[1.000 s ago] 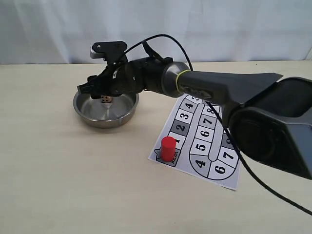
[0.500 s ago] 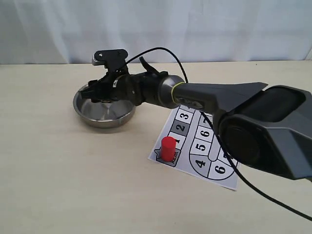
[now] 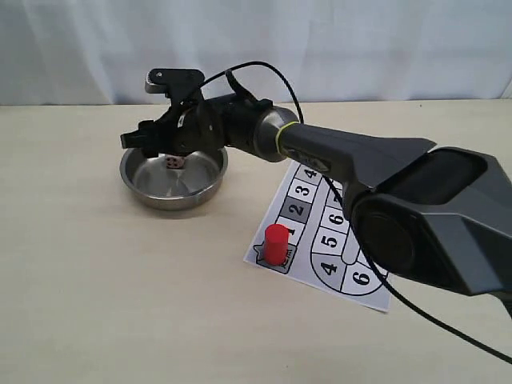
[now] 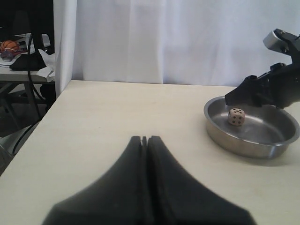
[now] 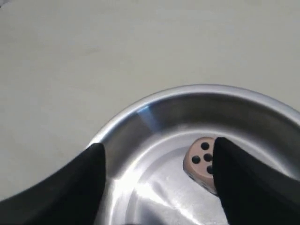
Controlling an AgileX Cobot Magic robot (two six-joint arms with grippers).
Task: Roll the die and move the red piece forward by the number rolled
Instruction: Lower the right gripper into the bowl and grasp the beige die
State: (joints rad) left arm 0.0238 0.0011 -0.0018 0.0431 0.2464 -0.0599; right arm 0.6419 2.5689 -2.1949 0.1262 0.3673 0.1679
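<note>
Paper lies nearest: a printed white board of numbered squares (image 3: 340, 240), right of the counter's middle and toward the near edge. On its near corner square stands the small bright red cylinder piece (image 3: 276, 244), upright and untouched.

Further back, toward the far edge and left of centre, sits the shallow round steel bowl (image 3: 164, 196). The little tan wooden die with dark pips (image 3: 174, 162) lies on the bowl's floor. The right gripper (image 3: 132, 142) hangs over the inside of the bowl, its black fingers (image 5: 89, 187) spread wide and empty, with the die loose beside one of them. The left gripper (image 4: 144, 140) sits high over the counter, well apart from the bowl, jaws pressed together on nothing.

To my eye the roll is still to come, since the die is out of the grip. The next move calls for lowering into the bowl and closing on the die. After the roll the right arm must lift clear of the bowl, cross to the red piece and close on it from above.
</note>
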